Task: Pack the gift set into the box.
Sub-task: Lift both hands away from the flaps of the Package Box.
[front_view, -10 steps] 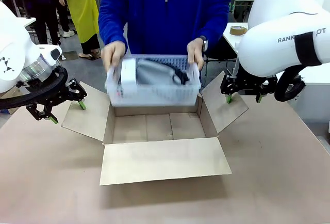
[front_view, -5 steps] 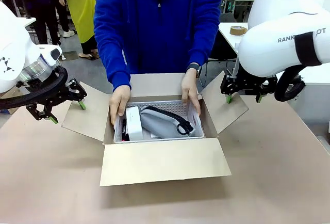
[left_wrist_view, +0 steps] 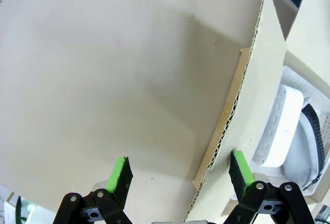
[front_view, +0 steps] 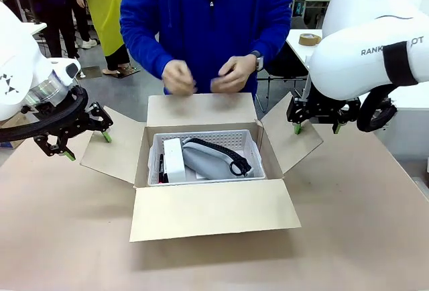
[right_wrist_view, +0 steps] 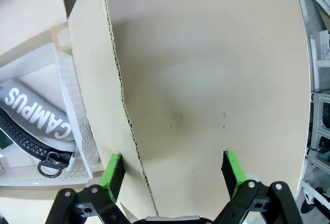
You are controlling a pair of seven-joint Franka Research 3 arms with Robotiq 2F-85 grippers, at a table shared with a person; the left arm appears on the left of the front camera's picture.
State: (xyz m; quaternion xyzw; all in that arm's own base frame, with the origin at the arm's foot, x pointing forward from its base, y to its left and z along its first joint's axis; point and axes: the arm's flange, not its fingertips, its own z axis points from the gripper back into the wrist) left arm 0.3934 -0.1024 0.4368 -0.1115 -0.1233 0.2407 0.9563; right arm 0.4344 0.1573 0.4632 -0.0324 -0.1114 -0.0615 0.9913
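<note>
Front view across a brown bench (front_view: 355, 230). At its centre stands the box (front_view: 214, 209), a large cardboard carton with all four flaps folded outward. The gift set sits inside it: a white perforated basket (front_view: 201, 135) resting on the carton floor. In the basket a white rectangular box (front_view: 174, 159) lies at the 9 o'clock side. Touching it, toward 3 o'clock, is a grey soft pencil case with a black zip along it. My right wrist view shows the word CAMPUS printed on that pencil case.

My left claw (front_view: 87, 145) hangs at 9 o'clock from the carton, just off its left flap, fingers spread wide and holding nothing. My right claw (front_view: 316, 128) hangs at 2 o'clock, above the right flap, also spread and empty. In each wrist view the corrugated flap edge runs up between my green pads without touching them.

At 12 o'clock a person in a blue top stands behind the carton, both hands (front_view: 178, 76) raised together above the far flap, clear of the basket.
</note>
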